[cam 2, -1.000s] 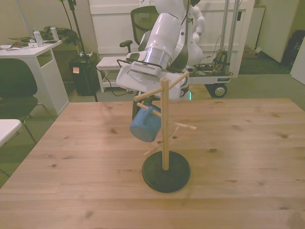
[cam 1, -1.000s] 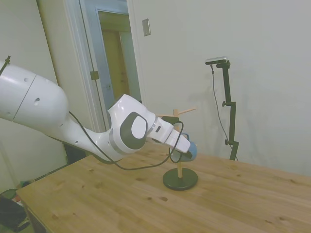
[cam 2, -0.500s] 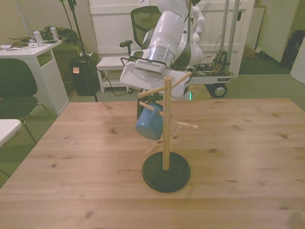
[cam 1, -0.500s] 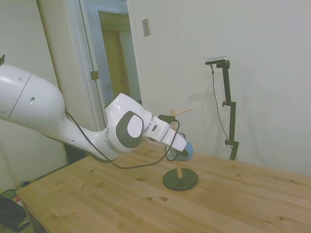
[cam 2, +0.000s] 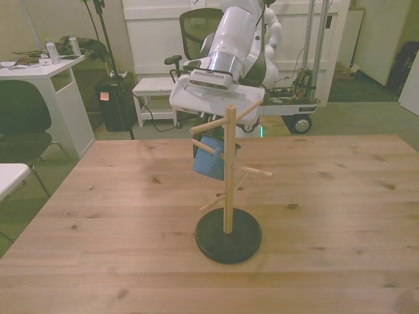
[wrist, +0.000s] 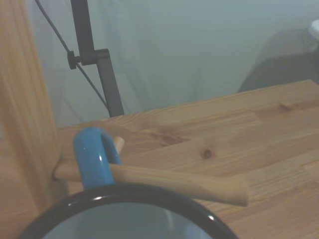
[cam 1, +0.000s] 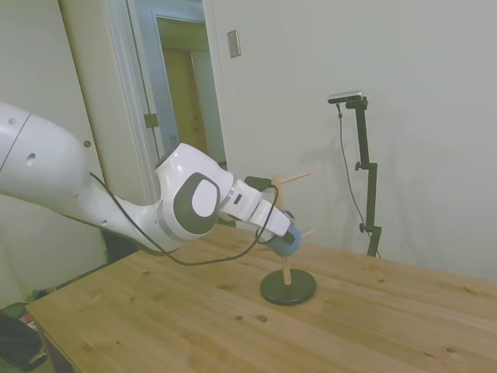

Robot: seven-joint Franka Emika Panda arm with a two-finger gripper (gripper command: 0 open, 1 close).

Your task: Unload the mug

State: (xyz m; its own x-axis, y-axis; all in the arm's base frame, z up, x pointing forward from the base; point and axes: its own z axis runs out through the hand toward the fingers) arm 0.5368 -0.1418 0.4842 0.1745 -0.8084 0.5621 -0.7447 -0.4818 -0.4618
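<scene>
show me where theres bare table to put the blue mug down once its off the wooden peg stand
Bare wooden table lies on the front view's right of the round black base, and an equal stretch on its left. The near strip before the base is free too. It is crowded around the wooden peg stand, where the small blue mug hangs under the gripper.

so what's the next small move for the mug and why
Probably slide the mug outward along its peg toward the free tip, then lift clear. In the wrist view the blue handle loops the peg close to the post, so most of the peg's length must be cleared. The gripper is at the mug; its fingers are hidden.
</scene>
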